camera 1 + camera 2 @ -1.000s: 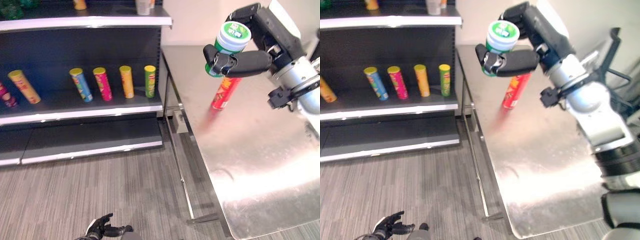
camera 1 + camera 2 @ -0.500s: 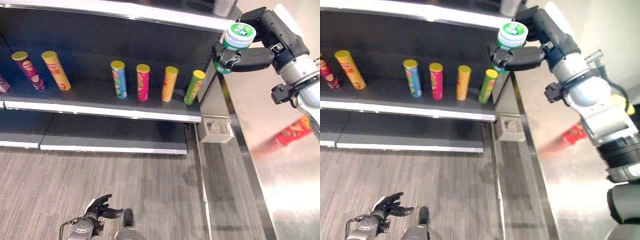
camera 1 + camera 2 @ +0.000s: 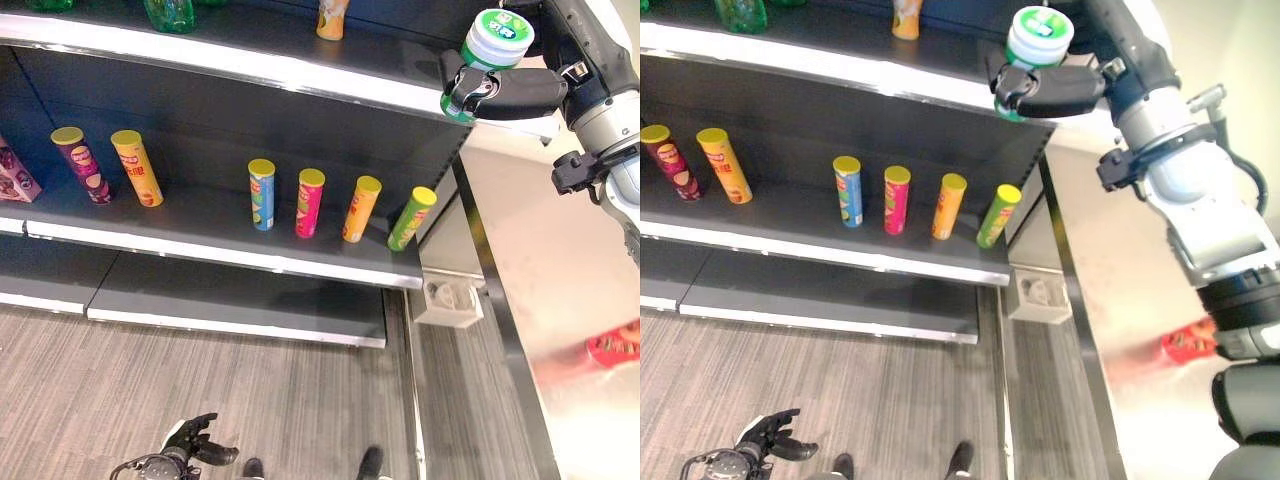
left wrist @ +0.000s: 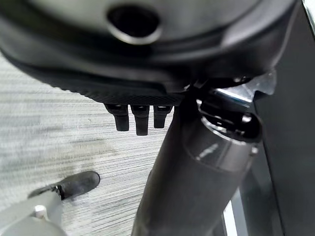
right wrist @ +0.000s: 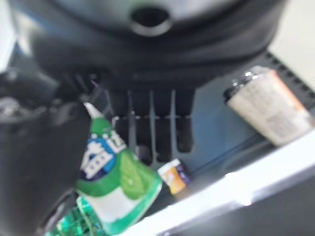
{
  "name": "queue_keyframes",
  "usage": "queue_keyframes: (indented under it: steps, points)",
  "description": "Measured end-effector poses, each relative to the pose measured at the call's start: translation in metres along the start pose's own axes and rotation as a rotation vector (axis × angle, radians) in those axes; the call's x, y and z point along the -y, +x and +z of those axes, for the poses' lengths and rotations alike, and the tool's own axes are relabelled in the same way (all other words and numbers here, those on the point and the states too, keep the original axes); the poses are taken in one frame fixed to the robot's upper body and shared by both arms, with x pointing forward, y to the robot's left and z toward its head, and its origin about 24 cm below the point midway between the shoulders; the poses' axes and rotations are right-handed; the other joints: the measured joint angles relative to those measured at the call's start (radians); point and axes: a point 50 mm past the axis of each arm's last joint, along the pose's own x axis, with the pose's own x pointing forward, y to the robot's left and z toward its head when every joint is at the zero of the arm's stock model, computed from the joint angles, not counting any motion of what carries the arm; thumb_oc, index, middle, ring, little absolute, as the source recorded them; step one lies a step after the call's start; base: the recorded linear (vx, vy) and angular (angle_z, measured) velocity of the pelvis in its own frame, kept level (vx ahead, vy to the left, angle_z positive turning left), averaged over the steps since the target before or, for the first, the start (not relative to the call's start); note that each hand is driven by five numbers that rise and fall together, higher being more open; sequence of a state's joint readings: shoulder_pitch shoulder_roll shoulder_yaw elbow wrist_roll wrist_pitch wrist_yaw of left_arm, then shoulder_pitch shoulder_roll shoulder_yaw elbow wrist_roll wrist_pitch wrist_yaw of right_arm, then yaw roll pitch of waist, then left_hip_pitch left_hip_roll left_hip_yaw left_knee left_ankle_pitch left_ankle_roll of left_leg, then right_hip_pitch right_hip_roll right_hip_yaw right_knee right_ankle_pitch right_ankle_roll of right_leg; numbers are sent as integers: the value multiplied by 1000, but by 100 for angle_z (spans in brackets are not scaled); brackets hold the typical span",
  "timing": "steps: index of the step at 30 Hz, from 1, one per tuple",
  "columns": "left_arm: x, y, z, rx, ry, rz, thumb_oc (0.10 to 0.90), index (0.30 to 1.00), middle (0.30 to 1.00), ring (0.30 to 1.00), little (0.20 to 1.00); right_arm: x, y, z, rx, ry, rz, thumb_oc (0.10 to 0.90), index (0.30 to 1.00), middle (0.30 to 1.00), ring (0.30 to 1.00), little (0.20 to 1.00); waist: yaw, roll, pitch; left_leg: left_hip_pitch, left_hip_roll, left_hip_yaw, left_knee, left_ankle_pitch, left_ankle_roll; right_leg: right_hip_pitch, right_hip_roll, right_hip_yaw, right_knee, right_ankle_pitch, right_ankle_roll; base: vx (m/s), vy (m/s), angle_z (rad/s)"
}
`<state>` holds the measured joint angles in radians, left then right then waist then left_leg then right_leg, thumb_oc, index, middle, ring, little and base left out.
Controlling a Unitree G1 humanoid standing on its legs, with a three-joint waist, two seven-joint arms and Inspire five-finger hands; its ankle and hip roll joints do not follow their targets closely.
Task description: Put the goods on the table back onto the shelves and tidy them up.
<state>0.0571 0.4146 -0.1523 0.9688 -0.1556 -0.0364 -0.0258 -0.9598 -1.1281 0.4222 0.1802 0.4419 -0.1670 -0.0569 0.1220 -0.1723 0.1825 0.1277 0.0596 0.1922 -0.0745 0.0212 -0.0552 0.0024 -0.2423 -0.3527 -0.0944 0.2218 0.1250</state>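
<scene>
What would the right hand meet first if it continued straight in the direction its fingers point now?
Probably nothing soon. The right hand, shut on the green container, points along the top shelf just above its front edge. The orange can stands farther along but deeper in; depth is unclear.

right hand (image 3: 500, 92) raised, fingers curled; left hand (image 3: 190, 445) low, relaxed

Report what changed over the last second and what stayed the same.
The camera swung from the table toward the shelves. The right hand, still curled round the green white-capped container, carried it from over the table up to the upper shelf's edge. Unchanged: the grip, the red can on the table, the row of cans on the middle shelf, and the left hand low over the floor.
</scene>
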Motion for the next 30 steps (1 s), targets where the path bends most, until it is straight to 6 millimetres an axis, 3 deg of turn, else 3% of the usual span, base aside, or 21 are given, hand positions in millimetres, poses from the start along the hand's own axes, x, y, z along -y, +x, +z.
queue_keyframes:
  steps: [3, 4, 8, 15, 18, 21, 23, 24, 25, 26, 27, 30]
  points:
    - [5, -2, -6, -13, -8, -15, 800, 900, 900, 900, 900, -1, 0, -1, -6, -1, 3, 400, 300, 300, 300, 300, 4, 15, -3, 6, 40, 6, 2, -5, -23, 0, 44, 0, 0, -17, -24, 70, -95, -19]
    - [14, -2, -9, -19, -23, -36, 800, 900, 900, 900, 900, 2, 2, 2, 0, -2, -4, 400, 300, 300, 300, 300, -6, 22, -3, 9, 79, 17, 3, -3, -48, -3, 84, 3, 0, -35, -43, 97, -88, -16]
    - [28, 1, 3, 21, -42, -66, 800, 900, 900, 900, 900, 3, 4, 5, 12, 8, -7, 400, 300, 300, 300, 300, -20, 31, -7, 6, 92, 2, 0, -9, -60, 2, 96, 2, 0, -48, -42, 80, 18, 6]
    - [33, -1, -2, 9, -36, -81, 800, 900, 900, 900, 900, 5, 4, 3, 8, 12, -18, 400, 300, 300, 300, 300, 3, 59, -23, -14, 30, -36, -1, -9, -44, 3, 35, -20, 0, -33, -19, 1, 116, 16]
    - [23, -4, -11, -14, -22, -58, 800, 900, 900, 900, 900, 3, 6, -4, -21, 18, -22, 400, 300, 300, 300, 300, 7, 61, -25, -25, 3, -37, 9, -14, -21, -10, 7, -24, 18, -23, -5, -19, 137, 4]
    - [12, -7, -21, -41, -6, -36, 800, 900, 900, 900, 900, -8, 20, -11, -66, 7, 15, 400, 300, 300, 300, 300, 2, 67, -26, -28, -2, -15, 12, -14, -10, -80, -17, -28, 120, -20, -8, 41, 73, -22]
    - [3, -10, -27, -57, -7, -7, 800, 900, 900, 900, 900, -17, 27, -12, -76, 9, 41, 400, 300, 300, 300, 300, 2, 65, -25, 1, -1, 5, -6, -12, -3, -88, -23, -81, 150, -22, -7, 69, -31, -24]
    - [-1, -11, -28, -59, -4, -1, 800, 900, 900, 900, 900, -20, 31, -10, -65, 29, 38, 400, 300, 300, 300, 300, 5, 61, -24, 8, 1, 12, -7, -13, -2, -92, -21, -111, 155, -40, 15, 120, -107, -25]
    - [-5, -11, -27, -56, -3, 9, 800, 900, 900, 900, 900, -19, 33, -8, -58, 42, 31, 400, 300, 300, 300, 300, 3, 57, -22, 5, 6, 11, -6, -13, -2, -93, -7, -114, 157, -77, 35, 129, -112, -6]
    - [-9, -10, -23, -48, -7, 19, 800, 900, 900, 900, 900, -17, 34, -7, -51, 44, 24, 400, 300, 300, 300, 300, 0, 55, -20, -1, 17, 2, -5, -10, -7, -93, 24, -82, 151, -110, 15, 166, -154, 40]
    - [-9, -8, -18, -35, -22, 21, 800, 900, 900, 900, 900, -11, 37, -7, -59, 40, 0, 400, 300, 300, 300, 300, -5, 55, -21, -11, 33, -28, -2, -4, -16, -60, 73, -25, 92, -99, -6, 107, -121, 40]
    - [-1, -5, -11, -13, -46, 3, 800, 900, 900, 900, 900, 1, 43, 0, -47, 26, -33, 400, 300, 300, 300, 300, 4, 61, -17, -43, 55, -49, 33, -8, -31, -28, 104, -59, 33, -81, -35, 85, -104, 33]
